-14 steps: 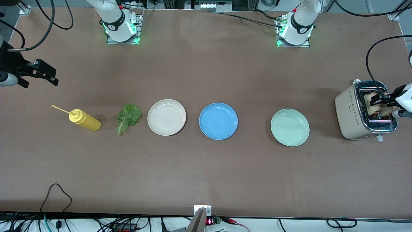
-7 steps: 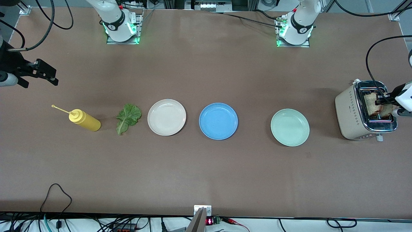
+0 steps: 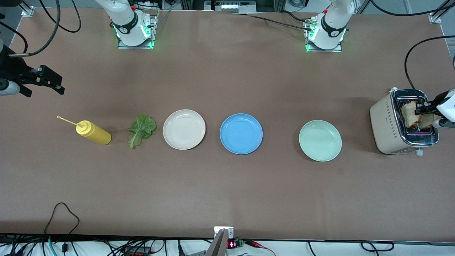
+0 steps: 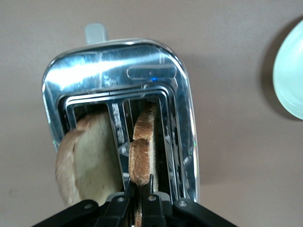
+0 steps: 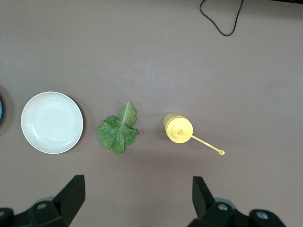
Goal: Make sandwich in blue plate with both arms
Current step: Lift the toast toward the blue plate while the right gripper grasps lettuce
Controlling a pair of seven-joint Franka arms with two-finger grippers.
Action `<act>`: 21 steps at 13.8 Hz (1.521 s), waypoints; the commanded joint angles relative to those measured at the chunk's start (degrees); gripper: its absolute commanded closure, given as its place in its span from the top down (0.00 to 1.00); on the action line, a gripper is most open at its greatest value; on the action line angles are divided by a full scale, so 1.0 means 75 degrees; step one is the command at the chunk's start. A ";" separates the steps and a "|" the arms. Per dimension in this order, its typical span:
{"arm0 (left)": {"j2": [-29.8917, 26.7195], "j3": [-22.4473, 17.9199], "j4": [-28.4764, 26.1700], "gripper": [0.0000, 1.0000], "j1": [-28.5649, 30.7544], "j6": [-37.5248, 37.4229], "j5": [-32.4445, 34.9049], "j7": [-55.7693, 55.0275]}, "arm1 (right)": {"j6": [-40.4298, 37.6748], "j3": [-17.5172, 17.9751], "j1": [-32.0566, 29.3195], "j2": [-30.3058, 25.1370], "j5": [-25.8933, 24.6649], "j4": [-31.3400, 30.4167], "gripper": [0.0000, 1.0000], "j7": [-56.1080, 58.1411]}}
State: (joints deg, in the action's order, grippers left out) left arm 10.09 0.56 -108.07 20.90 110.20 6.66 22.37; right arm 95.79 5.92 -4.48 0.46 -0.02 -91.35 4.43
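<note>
The blue plate (image 3: pixel 241 133) sits bare at the table's middle. A green lettuce leaf (image 3: pixel 141 129) lies flat on the table beside the cream-white plate (image 3: pixel 184 129); it also shows in the right wrist view (image 5: pixel 118 130). My left gripper (image 3: pixel 424 108) is over the toaster (image 3: pixel 389 124) at the left arm's end. In the left wrist view it (image 4: pixel 141 182) is shut on a browned bread slice (image 4: pixel 142 151) that stands partly out of one slot. A second bread slice (image 4: pixel 90 161) stands in the other slot. My right gripper (image 5: pixel 137 189) is open and empty, high over the right arm's end.
A yellow squeeze bottle (image 3: pixel 93 132) stands upright beside the lettuce, toward the right arm's end. A pale mint-green plate (image 3: pixel 320 140) sits between the blue plate and the toaster. A black cable loop (image 3: pixel 65 213) lies near the front edge.
My left gripper has closed on the bread slice in the toaster slot. The right arm has not moved.
</note>
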 commanded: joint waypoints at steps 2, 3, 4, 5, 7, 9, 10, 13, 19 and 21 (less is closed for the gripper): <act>-0.0150 0.0090 0.1152 0.01 0.0027 -0.1634 0.0014 0.0182 | -0.0069 0.0031 -0.0059 -0.0014 -0.0044 0.0039 1.00 0.0101; -0.0151 0.0113 0.1538 0.01 0.0003 -0.2126 0.0014 0.0170 | -0.0069 0.0031 -0.0059 -0.0026 -0.0044 0.0039 1.00 0.0101; -0.0151 0.0299 0.1937 0.01 0.0015 -0.2572 0.0014 0.0159 | -0.0069 0.0031 -0.0059 -0.0026 -0.0044 0.0039 1.00 0.0101; -0.0151 0.0417 0.2277 0.01 0.0015 -0.2901 0.0026 0.0147 | -0.0069 0.0031 -0.0059 -0.0026 -0.0044 0.0039 1.00 0.0101; -0.0151 0.0767 0.2701 0.01 -0.0009 -0.3313 0.0037 0.0147 | -0.0069 0.0031 -0.0059 -0.0026 -0.0044 0.0039 1.00 0.0112; -0.0151 0.1271 0.2784 0.01 -0.0009 -0.3455 0.0014 0.0053 | -0.0069 0.0031 -0.0059 -0.0026 -0.0044 0.0039 1.00 0.0101; -0.0104 0.1540 0.2761 0.01 -0.0009 -0.3478 -0.0009 0.0111 | -0.0057 0.0031 -0.0059 -0.0003 -0.0044 0.0039 1.00 0.0101; 0.0129 0.2126 0.2726 0.01 -0.0114 -0.4015 -0.0033 0.0030 | 0.0048 0.0043 -0.0013 0.0184 0.0014 -0.0206 1.00 0.0019; 0.0961 0.2539 0.2772 0.01 -0.0770 -0.3913 -0.1844 -0.1175 | 0.1056 0.0078 0.0315 0.1296 0.0073 -0.0570 1.00 -0.0542; 0.1312 0.2539 0.2749 0.01 -0.0841 -0.3562 -0.3086 -0.1516 | 0.1277 0.0090 0.0339 0.1823 0.0073 -0.0594 1.00 -0.0789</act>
State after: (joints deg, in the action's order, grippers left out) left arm 17.12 19.59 -88.71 14.65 82.13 -10.02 13.39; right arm 103.82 6.52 -2.28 11.34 0.13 -95.93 0.63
